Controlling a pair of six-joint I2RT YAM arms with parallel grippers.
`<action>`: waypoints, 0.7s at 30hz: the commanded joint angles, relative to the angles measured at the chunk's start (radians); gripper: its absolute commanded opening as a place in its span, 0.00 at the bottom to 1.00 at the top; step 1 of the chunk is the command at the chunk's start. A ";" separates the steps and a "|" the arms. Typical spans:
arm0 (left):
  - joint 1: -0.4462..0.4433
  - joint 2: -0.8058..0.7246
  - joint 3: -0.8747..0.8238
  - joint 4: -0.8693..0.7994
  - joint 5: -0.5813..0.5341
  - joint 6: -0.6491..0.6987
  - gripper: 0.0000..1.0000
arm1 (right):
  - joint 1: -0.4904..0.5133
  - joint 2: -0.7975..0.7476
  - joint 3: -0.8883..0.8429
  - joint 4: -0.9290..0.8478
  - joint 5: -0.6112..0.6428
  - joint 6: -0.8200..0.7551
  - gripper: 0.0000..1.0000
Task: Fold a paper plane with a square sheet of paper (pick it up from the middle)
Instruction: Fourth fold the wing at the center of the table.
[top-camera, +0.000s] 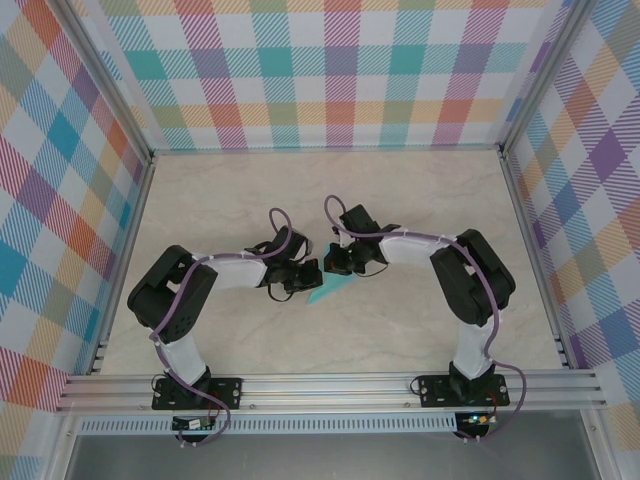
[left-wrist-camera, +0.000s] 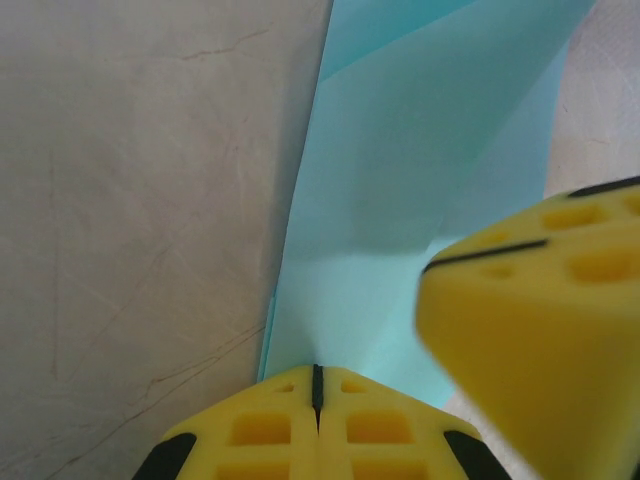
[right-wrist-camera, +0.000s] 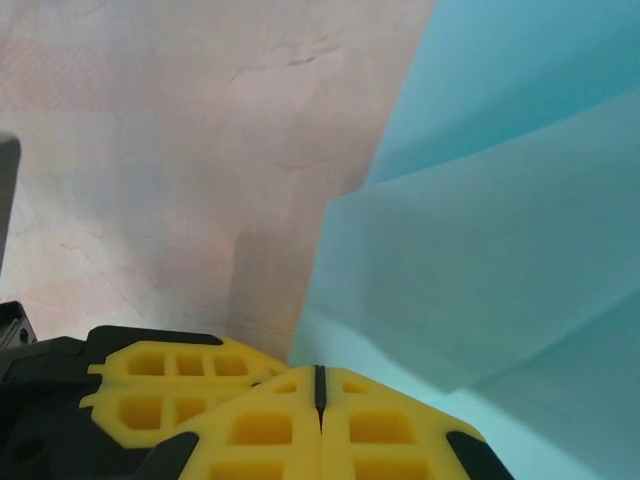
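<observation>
Two end effectors meet near the middle of the counter (top-camera: 430, 200), both clenched: in the top view the left end effector (top-camera: 303, 272) and the right end effector (top-camera: 334, 262) stand almost tip to tip. The sheet of paper (top-camera: 332, 291), turquoise and creased into a pointed shape, lies on the counter just beside them on the near side, its point directed towards the near left. In the left wrist view the yellow fingers of the left end effector (left-wrist-camera: 318, 400) are pressed together along a thin dark seam, and the sheet of paper (left-wrist-camera: 420, 150) begins right at their tips and runs away up the frame in overlapping layers; the right end effector (left-wrist-camera: 482, 262) enters from the right, likewise closed, above the paper's right part. In the right wrist view the right end effector (right-wrist-camera: 320, 400) is shut at the paper's edge, the sheet of paper (right-wrist-camera: 500, 200) spreads to the upper right, and the left end effector (right-wrist-camera: 170, 385) sits just beside it on the left. Whether either pinches a layer cannot be told. The counter is pale beige with faint marble veins, enclosed by walls (top-camera: 320, 70) of pastel check and aluminium rails (top-camera: 330, 385)
</observation>
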 joint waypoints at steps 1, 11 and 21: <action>-0.007 0.048 -0.044 -0.175 -0.007 0.020 0.00 | -0.003 0.044 0.023 0.024 -0.026 -0.007 0.00; -0.007 0.041 -0.066 -0.191 -0.011 0.021 0.00 | -0.131 0.090 0.032 0.007 -0.004 -0.053 0.00; -0.008 0.041 -0.077 -0.162 0.013 0.020 0.00 | -0.289 0.040 0.041 0.010 -0.007 -0.064 0.00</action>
